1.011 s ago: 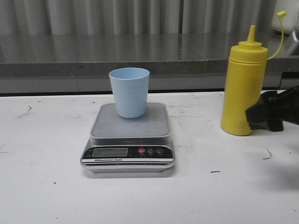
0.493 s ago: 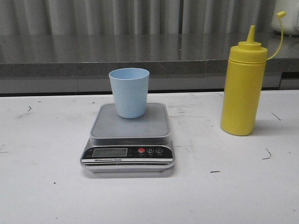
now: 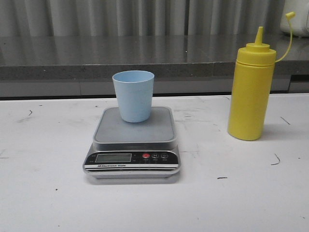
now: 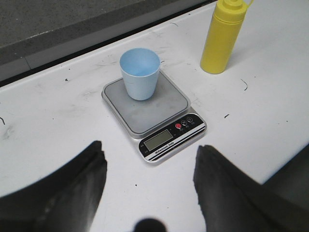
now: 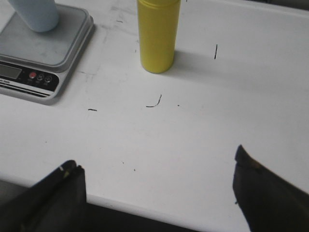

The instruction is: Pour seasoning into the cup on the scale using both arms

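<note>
- Left claw [image 4: 149,186] hangs over the near table edge, jaws partly open, holding nothing.
- Right claw [image 5: 159,193] likewise sits back, wide open and empty; a second ago it was beside the bottle, now gone from the front view.
- Scale [image 3: 133,145] carries the upright blue cup [image 3: 133,95], apparently empty.
- Yellow bottle [image 3: 251,92] stands to the right, cap off.

matt pale blue plastic cup [image 3: 133,95]; smooth yellow plastic bottle [image 3: 251,92]; glossy-fronted scale [image 3: 133,145]; scuffed white table [image 3: 241,193]
</note>
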